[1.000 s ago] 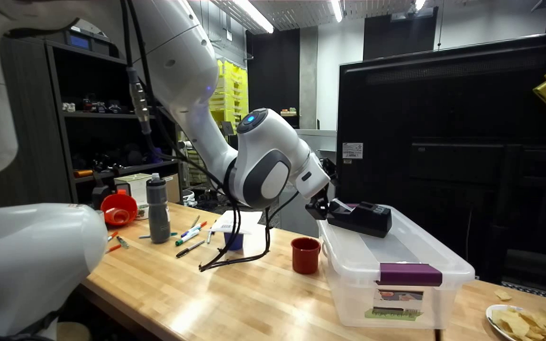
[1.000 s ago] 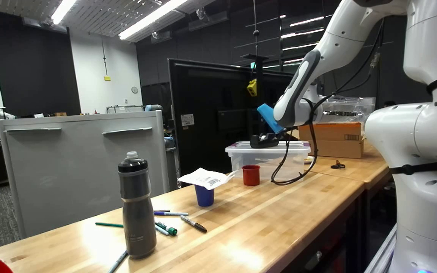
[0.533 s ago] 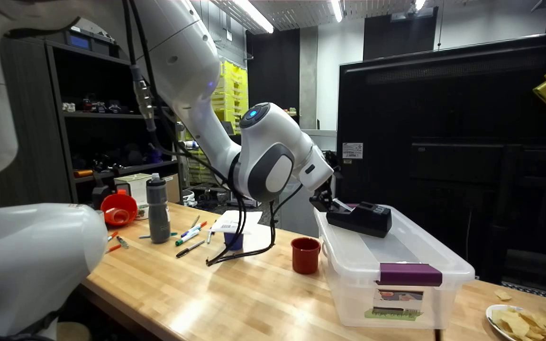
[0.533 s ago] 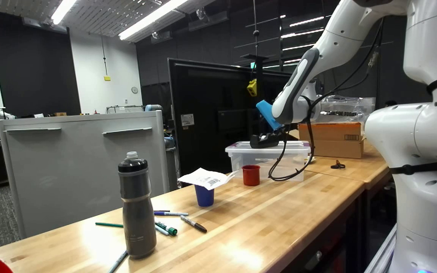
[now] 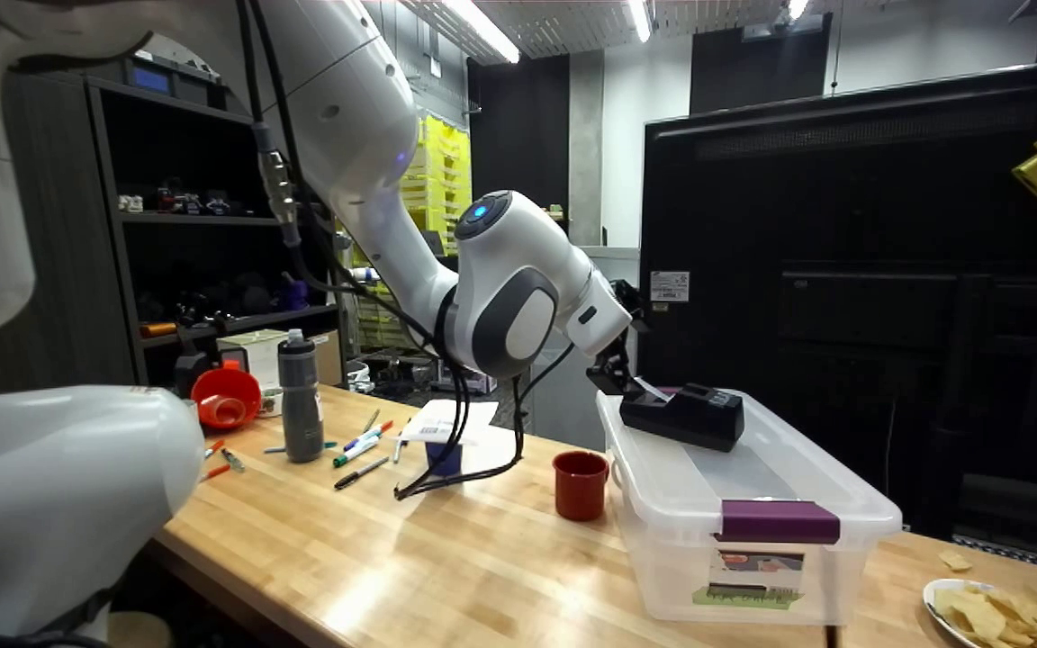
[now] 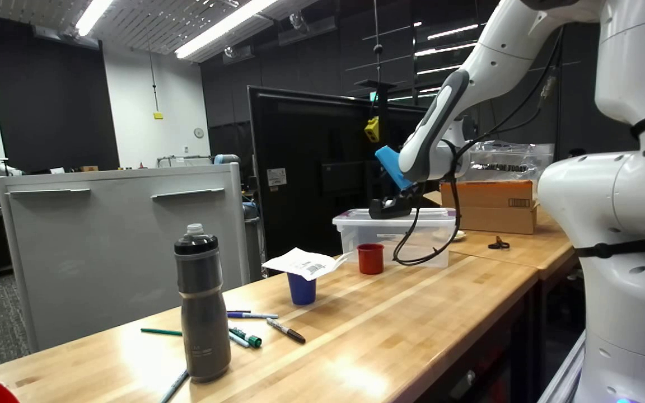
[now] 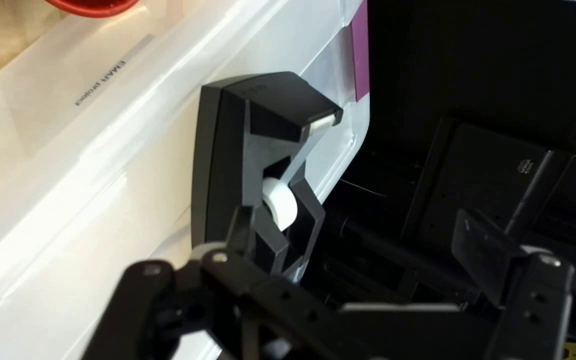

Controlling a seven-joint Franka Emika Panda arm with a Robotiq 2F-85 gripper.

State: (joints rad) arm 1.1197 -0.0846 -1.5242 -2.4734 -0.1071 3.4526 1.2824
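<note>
A black tape dispenser [image 5: 685, 419] with a white roll lies on the lid of a clear plastic bin [image 5: 689, 486] with purple latches. Both also show in the wrist view, the dispenser [image 7: 278, 100] left of centre and the bin lid [image 7: 103, 200] under it. My gripper [image 7: 363, 244] is open, its fingers wide apart with nothing between them. The left finger [image 7: 241, 231] overlaps the roll end of the dispenser in the wrist view; I cannot tell if they touch. In an exterior view the gripper [image 5: 613, 367] is just above and beside that end. A red mug [image 5: 580, 490] stands beside the bin.
A blue cup [image 6: 302, 291] with paper [image 6: 300, 262] on top, a grey bottle [image 6: 205, 319] and several pens stand or lie on the table. A large black screen [image 5: 861, 360] is behind the bin. A plate [image 5: 931, 601] of chips and scissors [image 6: 499, 244] also show. Cables hang from the arm.
The arm and gripper have risen slightly and shifted a little towards the bin's far end. The hanging cable has moved with them. The dispenser and bin have not moved.
</note>
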